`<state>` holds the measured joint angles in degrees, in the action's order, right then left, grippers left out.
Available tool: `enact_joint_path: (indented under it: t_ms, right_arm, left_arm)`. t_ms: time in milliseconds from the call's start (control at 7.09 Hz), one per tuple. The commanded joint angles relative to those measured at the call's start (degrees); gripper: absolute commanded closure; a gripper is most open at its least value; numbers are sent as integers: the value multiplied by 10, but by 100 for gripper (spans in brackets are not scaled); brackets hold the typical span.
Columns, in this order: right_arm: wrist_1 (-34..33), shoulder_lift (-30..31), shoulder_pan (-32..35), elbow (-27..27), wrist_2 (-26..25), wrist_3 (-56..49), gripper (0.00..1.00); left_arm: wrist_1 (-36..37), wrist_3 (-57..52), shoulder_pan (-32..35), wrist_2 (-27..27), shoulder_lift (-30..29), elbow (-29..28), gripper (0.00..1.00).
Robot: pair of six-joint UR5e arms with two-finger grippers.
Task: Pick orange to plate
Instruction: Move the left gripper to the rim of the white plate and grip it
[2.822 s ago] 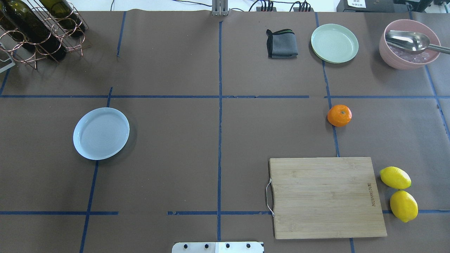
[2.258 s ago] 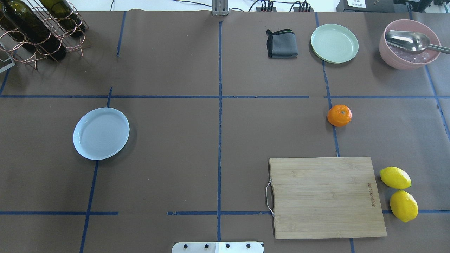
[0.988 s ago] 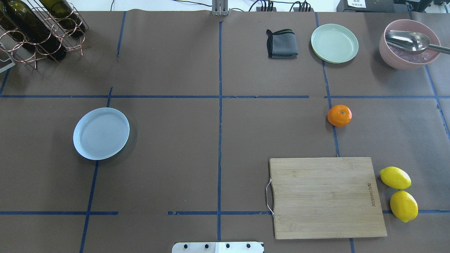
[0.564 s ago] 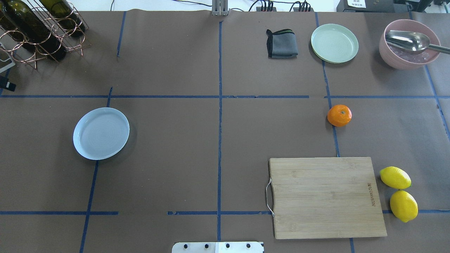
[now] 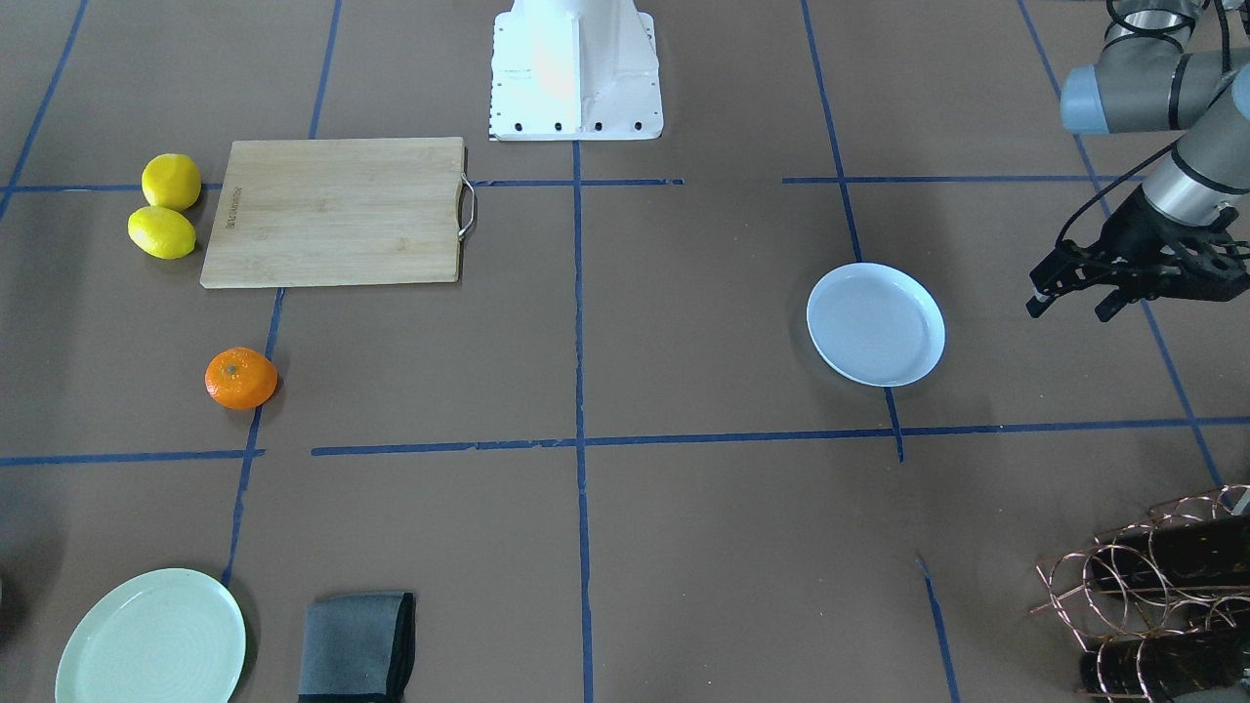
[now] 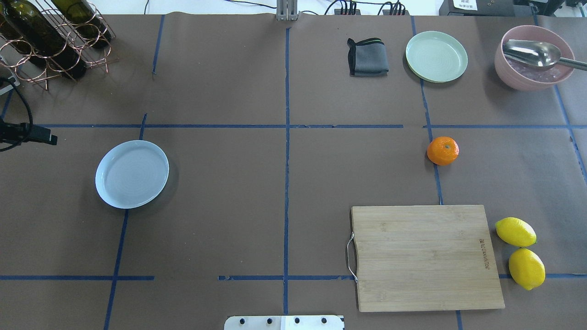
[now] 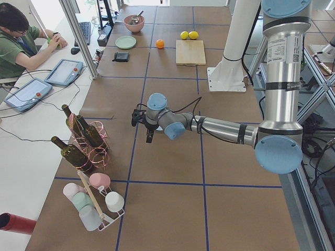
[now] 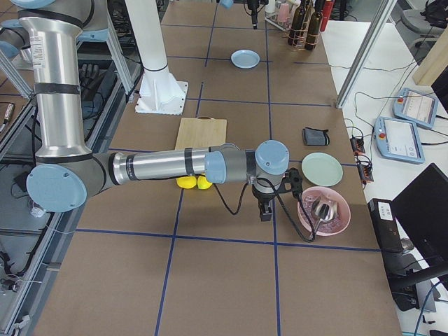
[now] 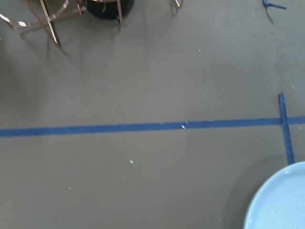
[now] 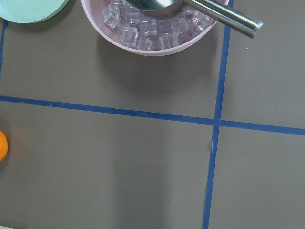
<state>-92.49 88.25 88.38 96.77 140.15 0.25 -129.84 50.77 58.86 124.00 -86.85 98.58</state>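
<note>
Table [image 6: 229, 183]. Left end effector [image 5: 1069, 305]: jaws apart, empty, whole in front-facing view, only its tip overhead; right end effector [image 8: 265, 210]: right side view only, opening cannot be told. Plate [image 6: 132, 174], robot's left; orange [image 6: 443, 151], robot's right, well apart, round, stem dimple up.

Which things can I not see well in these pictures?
Right end effector: only in the right side view, too small; open or shut unclear.
Orange: cut by the right wrist view's left edge.
Plate: cut by the left wrist view's corner.
</note>
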Motion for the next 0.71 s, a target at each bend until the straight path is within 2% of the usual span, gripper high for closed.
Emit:
enact_joint_path:
  t_ms: [0,282,564]
  right_arm:
    - [0,-1,-1,1,0,11,0]
    - [0,-1,-1,4,0,10,0]
    - [0,-1,-1,6,0,11,0]
  left_arm:
    - [-31,91,-61,-11,7,9,0]
    - [-27,98,-98,-42,5,1,0]
    - [-26,101,-110,-47,-8,-13,0]
